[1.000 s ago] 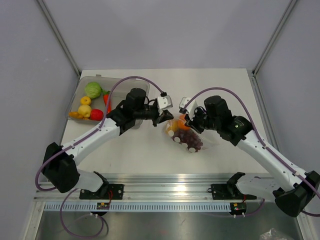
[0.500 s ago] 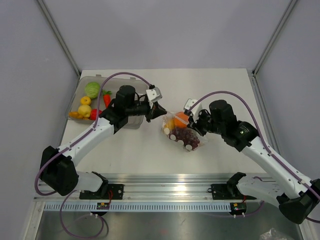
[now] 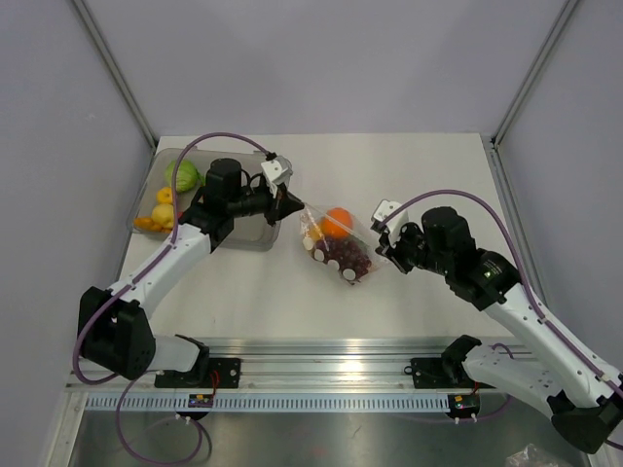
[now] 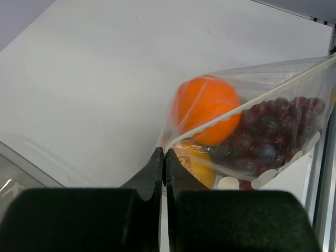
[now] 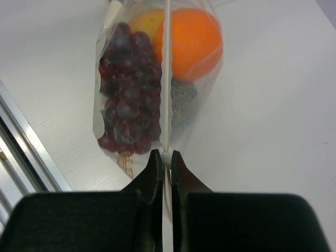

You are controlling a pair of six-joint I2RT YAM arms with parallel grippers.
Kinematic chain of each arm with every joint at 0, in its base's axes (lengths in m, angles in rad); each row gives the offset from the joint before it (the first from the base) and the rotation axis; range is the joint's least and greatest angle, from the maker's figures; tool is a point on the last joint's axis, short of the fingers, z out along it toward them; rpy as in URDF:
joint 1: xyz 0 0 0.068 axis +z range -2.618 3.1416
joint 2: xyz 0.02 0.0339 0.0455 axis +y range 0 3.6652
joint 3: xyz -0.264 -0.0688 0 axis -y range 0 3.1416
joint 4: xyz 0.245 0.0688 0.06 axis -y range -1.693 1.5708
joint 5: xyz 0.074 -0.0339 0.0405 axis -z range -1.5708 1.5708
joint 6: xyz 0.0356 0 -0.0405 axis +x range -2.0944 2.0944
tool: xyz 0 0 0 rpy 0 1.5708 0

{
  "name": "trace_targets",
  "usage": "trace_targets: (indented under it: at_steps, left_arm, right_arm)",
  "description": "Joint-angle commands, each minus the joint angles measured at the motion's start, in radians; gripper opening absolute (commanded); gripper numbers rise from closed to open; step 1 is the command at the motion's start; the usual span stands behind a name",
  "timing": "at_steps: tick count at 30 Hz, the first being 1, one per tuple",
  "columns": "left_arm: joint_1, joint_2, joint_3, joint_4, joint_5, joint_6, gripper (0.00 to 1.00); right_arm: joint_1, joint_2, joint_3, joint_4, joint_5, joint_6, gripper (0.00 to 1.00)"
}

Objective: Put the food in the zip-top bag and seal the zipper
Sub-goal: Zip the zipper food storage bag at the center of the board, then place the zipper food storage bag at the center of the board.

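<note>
The clear zip-top bag (image 3: 336, 245) hangs above the table between my two grippers, holding an orange (image 3: 338, 222), dark purple grapes (image 3: 352, 258) and a yellow piece (image 4: 198, 167). My left gripper (image 3: 292, 206) is shut on the bag's left corner, seen in the left wrist view (image 4: 164, 155). My right gripper (image 3: 383, 249) is shut on the white end of the zipper (image 5: 166, 79), seen in the right wrist view (image 5: 167, 156). The zipper strip runs straight between the grippers. The orange (image 5: 192, 42) and the grapes (image 5: 126, 94) show through the plastic.
A grey translucent tray (image 3: 185, 153) stands at the back left, partly under my left arm. It holds a green piece (image 3: 182, 175), a yellow piece (image 3: 164, 195) and small orange-yellow pieces (image 3: 146, 223). A metal rail (image 3: 331, 350) runs along the table's near edge.
My left gripper has drawn back to the left toward the tray with the bag's corner. The bag has shifted left. My right gripper has moved right, and the bag's mouth is stretched between them.
</note>
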Motion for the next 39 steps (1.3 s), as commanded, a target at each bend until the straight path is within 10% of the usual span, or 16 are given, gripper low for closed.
trace_targets:
  at_steps: [1, 15, 28, 29, 32, 33, 36, 39]
  left_arm:
    - [0.072, 0.004, 0.043, 0.061, -0.065, 0.013, 0.00]
    - [0.135, 0.059, 0.112, 0.031, -0.007, -0.022, 0.00]
    - [0.026, 0.317, 0.493, 0.147, 0.081, -0.184, 0.00]
    - [0.026, 0.331, 0.515, 0.152, 0.085, -0.216, 0.06]
    - [0.026, 0.331, 0.516, 0.179, 0.107, -0.243, 0.65]
    - [0.026, 0.304, 0.497, 0.190, 0.081, -0.248, 0.90]
    - [0.026, 0.235, 0.407, 0.198, 0.029, -0.236, 0.99]
    - [0.026, 0.129, 0.379, 0.108, -0.029, -0.199, 0.99]
  right_arm:
    - [-0.008, -0.050, -0.004, -0.068, 0.050, 0.019, 0.00]
    - [-0.008, -0.114, -0.024, -0.076, 0.098, 0.025, 0.00]
    - [-0.169, 0.122, 0.131, 0.306, 0.376, -0.161, 0.00]
    - [-0.169, 0.128, 0.136, 0.306, 0.369, -0.174, 0.00]
    - [-0.169, 0.117, 0.116, 0.260, 0.272, -0.133, 0.01]
    - [-0.167, 0.111, 0.087, 0.227, 0.218, -0.113, 0.25]
    - [-0.166, 0.078, 0.030, 0.168, 0.184, -0.012, 0.96]
    - [-0.167, 0.018, 0.013, 0.125, 0.251, 0.138, 1.00]
